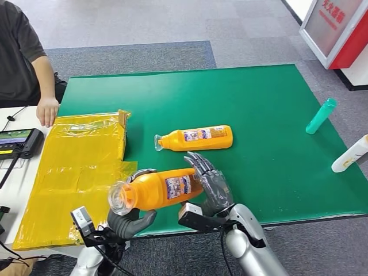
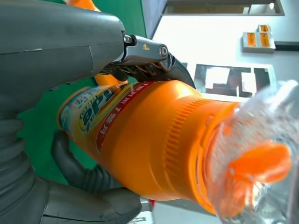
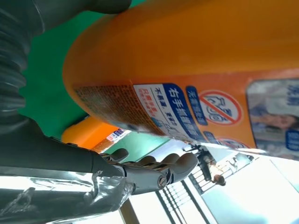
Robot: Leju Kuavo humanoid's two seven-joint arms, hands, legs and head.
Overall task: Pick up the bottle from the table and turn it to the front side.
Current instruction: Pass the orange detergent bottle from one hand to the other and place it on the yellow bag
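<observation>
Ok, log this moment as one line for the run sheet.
left hand: grips held bottle near cap | right hand: at its base | second bottle: lying on green mat

Setting, head view. Green mat (image 1: 260,103) covers the table; grey carpet-tile floor (image 1: 173,23) beyond it. Upper right: red-and-white sign stand (image 1: 336,29) w/ red lettering. Left: white side table (image 1: 22,172) carrying a dark handheld screen (image 1: 19,141) & cables. Yellow plastic sheet (image 1: 73,172) spread over table's left end. Lighting even, no hard shadows.
</observation>
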